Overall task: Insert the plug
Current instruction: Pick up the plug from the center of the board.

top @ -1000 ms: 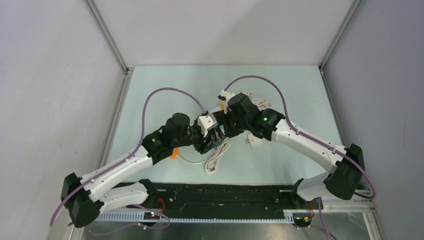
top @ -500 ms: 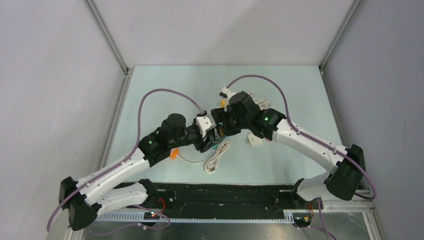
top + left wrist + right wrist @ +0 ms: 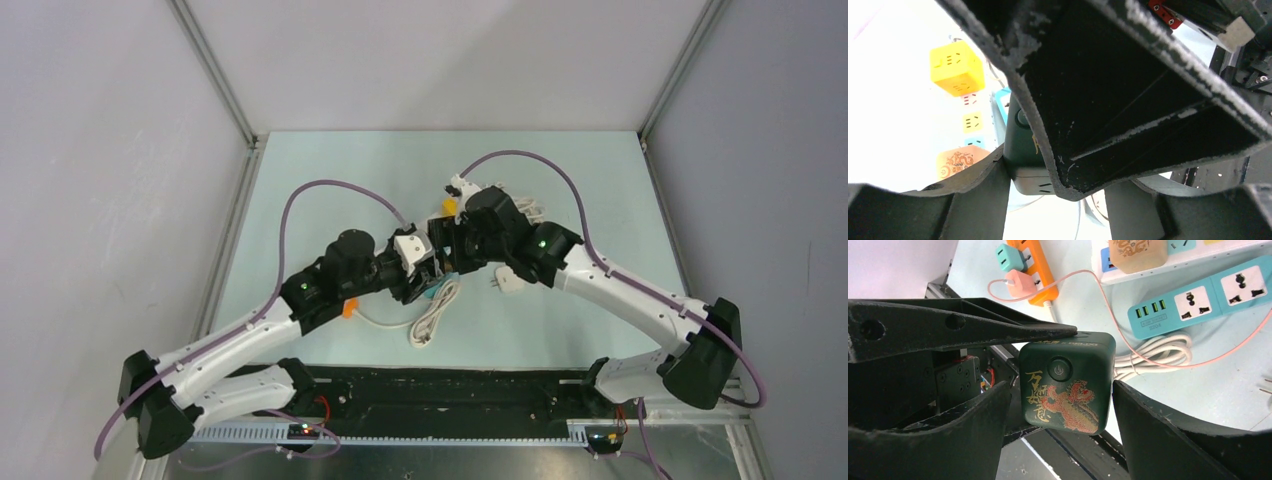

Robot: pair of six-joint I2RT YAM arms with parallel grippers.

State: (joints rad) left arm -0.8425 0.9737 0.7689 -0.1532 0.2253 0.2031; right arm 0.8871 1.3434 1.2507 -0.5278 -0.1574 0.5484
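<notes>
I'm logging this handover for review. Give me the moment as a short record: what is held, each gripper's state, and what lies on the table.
held item: green cube adapter, off the table, dragon print facing the right wrist camera
left gripper: jaws closed on the cube
right gripper: jaws astride the cube's sides; clamped or not, unclear
on table: blue power strip, orange power strip, coiled white cord
stage: cube not yet in any socket

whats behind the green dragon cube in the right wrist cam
A coiled white cable and a teal power strip lie beyond the green cube; its far face and any prongs are hidden.
</notes>
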